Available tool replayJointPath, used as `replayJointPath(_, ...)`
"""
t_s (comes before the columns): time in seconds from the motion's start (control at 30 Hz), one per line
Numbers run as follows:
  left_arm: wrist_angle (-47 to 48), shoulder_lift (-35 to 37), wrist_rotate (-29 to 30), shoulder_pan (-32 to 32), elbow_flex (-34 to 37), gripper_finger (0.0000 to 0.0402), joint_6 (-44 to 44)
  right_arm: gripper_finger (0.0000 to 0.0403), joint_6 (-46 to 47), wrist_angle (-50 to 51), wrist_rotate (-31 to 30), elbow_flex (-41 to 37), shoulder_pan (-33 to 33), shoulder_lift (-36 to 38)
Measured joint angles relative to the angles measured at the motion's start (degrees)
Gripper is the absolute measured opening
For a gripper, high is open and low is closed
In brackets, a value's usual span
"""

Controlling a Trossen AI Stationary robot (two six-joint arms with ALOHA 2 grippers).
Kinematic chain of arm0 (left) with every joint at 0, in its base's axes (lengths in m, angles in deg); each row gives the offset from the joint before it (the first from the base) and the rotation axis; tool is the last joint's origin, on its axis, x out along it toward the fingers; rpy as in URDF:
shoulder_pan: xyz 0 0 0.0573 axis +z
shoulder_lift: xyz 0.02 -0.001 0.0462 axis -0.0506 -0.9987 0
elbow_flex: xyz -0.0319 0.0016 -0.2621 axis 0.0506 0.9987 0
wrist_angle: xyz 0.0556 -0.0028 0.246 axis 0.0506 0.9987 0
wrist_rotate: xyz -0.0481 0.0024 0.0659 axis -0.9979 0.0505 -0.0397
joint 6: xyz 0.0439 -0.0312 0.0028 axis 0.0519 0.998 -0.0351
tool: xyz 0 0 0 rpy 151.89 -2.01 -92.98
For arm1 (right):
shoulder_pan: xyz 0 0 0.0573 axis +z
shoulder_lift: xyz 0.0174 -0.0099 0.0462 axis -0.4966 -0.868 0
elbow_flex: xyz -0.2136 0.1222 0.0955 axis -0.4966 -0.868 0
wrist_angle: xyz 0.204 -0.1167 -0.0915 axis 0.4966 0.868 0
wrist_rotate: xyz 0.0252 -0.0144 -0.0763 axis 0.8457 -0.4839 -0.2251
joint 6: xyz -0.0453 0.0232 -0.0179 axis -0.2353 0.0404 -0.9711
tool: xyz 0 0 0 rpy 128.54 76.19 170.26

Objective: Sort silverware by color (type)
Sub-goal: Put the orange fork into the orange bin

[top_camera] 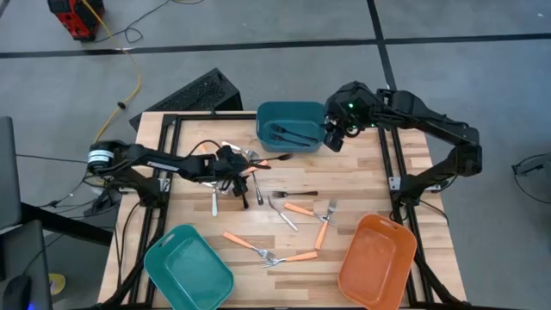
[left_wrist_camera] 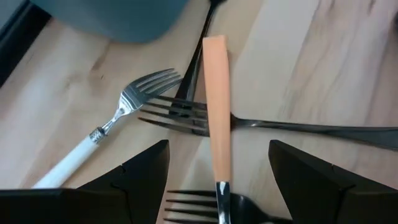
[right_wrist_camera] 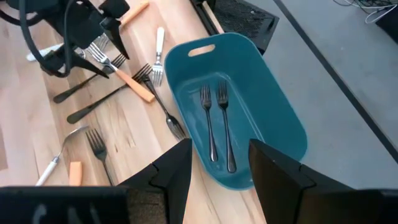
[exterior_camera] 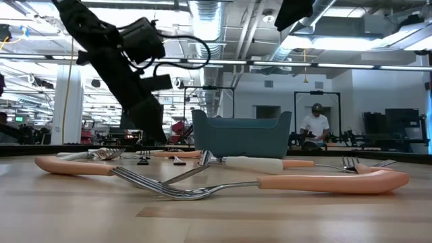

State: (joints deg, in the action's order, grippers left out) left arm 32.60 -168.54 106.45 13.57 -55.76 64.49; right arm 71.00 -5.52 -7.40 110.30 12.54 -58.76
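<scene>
Left hand [top_camera: 231, 164] is hovering, fingers spread, over an orange-handled fork [left_wrist_camera: 216, 112], lining up its grasp; right hand [top_camera: 331, 136] is waiting unclenched, empty, beside the teal bin [top_camera: 291, 126].

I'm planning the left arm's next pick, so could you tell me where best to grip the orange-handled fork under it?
Grip the orange-handled fork mid-handle, from straight above. The handle lies flat and straight, crossing a dark fork, between the open fingers of the left gripper.

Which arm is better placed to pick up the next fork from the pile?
Left. The left gripper hangs open over the fork pile, straddling an orange-handled fork; the right gripper is open above the dark teal bin.
</scene>
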Motion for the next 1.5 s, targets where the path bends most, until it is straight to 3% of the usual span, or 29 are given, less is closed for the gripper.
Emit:
replayJointPath(0.23,-1.89,-5.22,1.22,0.22,0.02,0.0261,-1.66,0.0182,-0.3,0.3,0.0,-1.46,-0.02,0.0)
replayJointPath(0.5,-2.94,-7.16,-1.72,1.72,-0.13,0.0247,-1.69,0.0182,-0.39,-0.23,0.0,-1.46,-0.02,0.0)
replayJointPath(0.63,-2.5,-7.2,-3.24,2.72,-0.19,0.02,-1.37,0.0182,-0.45,-0.21,0.02,-1.46,-0.02,-0.02)
replayJointPath(1.0,-1.49,-7.31,-4.64,3.17,-0.13,0.002,-1.18,0.0182,-0.04,-0.69,0.04,-1.46,-0.02,-0.04)
replayJointPath(1.3,-3.43,-6.21,-4.03,3.25,0.21,0.0018,1.65,0.0182,0.01,-1.73,0.18,-1.46,0.94,0.31)
replayJointPath(1.5,-3.78,-0.01,-5.71,2.74,0.26,0.0018,2.57,0.0182,2.65,-1.67,0.22,-1.46,3.3,3.1)
